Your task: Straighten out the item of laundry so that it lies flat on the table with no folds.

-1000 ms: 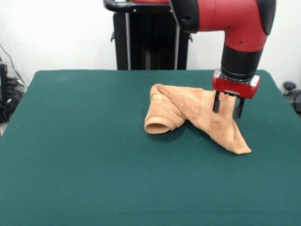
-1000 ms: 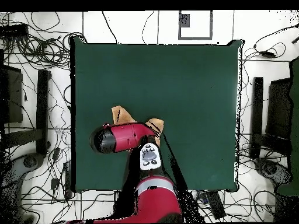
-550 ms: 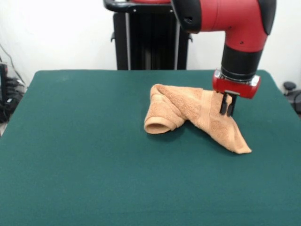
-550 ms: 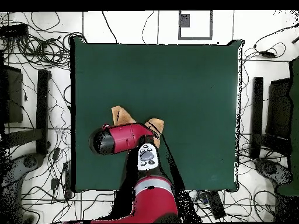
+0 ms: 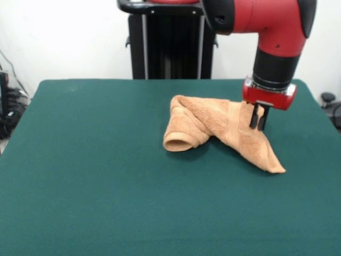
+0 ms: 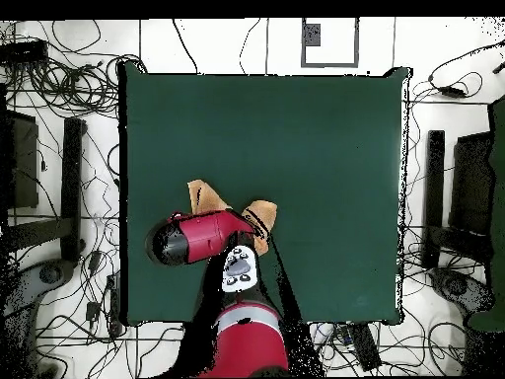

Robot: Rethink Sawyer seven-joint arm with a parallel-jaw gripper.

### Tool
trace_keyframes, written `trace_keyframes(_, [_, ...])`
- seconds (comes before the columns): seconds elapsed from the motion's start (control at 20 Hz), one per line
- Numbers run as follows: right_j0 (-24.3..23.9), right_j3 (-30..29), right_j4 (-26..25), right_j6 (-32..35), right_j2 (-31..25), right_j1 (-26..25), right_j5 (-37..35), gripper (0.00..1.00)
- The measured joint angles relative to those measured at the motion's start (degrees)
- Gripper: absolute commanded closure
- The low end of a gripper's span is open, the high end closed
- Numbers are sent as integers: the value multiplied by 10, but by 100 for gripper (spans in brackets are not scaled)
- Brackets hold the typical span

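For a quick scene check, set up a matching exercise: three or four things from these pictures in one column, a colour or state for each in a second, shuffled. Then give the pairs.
Things:
1. towel
2. table
3. end effector
4. arm

States:
A. dark green, flat
B. red and black, coming down from above
C. orange-tan, crumpled, one end rolled into a tube
D. shut on the cloth's raised edge

Pairs: 1-C, 2-A, 3-D, 4-B

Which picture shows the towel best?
The front view: the whole crumpled towel shows, rolled at one end, with the gripper pinching its top. From overhead, the arm hides most of it; only two bits peek out.
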State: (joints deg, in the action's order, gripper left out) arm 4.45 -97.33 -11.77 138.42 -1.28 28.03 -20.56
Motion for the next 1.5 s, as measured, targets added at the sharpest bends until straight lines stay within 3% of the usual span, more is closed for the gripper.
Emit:
trace_keyframes(0.35, [-7, -5, 0, 0, 0, 19, 0, 100])
trace_keyframes(0.95, [-59, -7, -1, 0, -8, 100, -26, 100])
trace_keyframes(1.5, [-126, -13, -3, 0, -70, 141, -85, 100])
